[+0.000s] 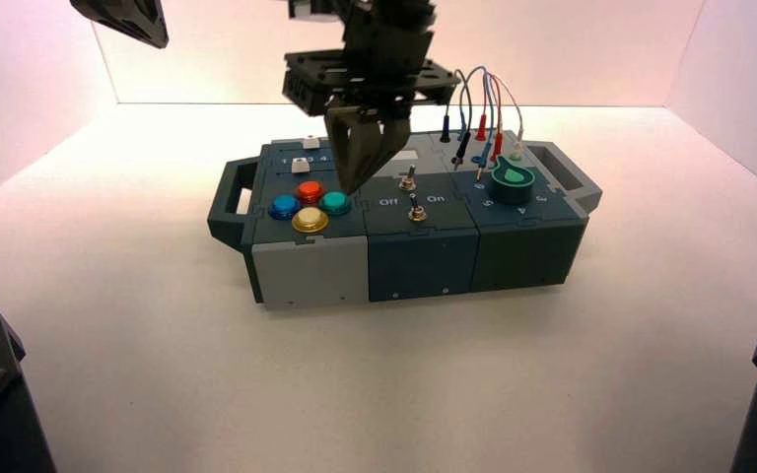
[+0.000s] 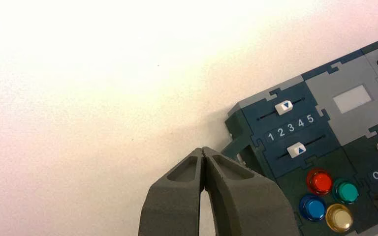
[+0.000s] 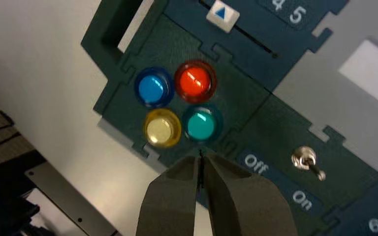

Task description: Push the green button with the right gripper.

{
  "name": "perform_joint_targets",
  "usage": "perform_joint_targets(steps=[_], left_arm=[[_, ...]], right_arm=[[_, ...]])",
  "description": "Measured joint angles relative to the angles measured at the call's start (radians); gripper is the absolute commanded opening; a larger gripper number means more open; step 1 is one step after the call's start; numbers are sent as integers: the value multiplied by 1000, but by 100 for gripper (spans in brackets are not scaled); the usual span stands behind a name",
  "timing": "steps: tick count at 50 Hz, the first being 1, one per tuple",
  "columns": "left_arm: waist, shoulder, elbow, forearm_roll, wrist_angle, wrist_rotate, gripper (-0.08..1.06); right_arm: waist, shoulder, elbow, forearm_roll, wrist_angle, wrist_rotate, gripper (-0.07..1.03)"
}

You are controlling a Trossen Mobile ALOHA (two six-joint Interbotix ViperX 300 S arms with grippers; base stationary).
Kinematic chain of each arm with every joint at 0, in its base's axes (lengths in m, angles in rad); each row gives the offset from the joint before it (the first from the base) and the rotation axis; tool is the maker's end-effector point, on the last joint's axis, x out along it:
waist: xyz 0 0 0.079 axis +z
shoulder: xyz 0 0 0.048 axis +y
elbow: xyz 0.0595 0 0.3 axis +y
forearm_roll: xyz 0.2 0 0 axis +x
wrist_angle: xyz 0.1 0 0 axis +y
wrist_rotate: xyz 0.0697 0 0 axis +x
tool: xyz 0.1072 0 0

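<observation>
The green button [image 1: 335,203] is a small teal dome in a cluster of four on the box's left block, with the red button [image 1: 309,190], blue button [image 1: 284,207] and yellow button [image 1: 309,220]. It also shows in the right wrist view [image 3: 200,125] and the left wrist view [image 2: 345,191]. My right gripper [image 1: 353,187] is shut and empty, its tips just above and beside the green button; in its own view the tips [image 3: 200,156] sit close to the button's edge. My left gripper [image 2: 204,150] is shut and empty, held high off the box's left end.
The box [image 1: 315,271] has two sliders [image 2: 284,106] with numbers 1 to 5, toggle switches [image 1: 407,180] marked Off and On, a dark green knob [image 1: 513,177], and coloured wires [image 1: 481,126] at the back right. Carry handles stick out at both ends.
</observation>
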Motion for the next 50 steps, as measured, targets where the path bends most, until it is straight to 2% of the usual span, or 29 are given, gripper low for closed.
perform_joint_targets(steps=[50], left_arm=[[2, 6, 0, 0, 0, 2, -3]], right_arm=[[0, 84, -69, 5, -2, -2, -2]])
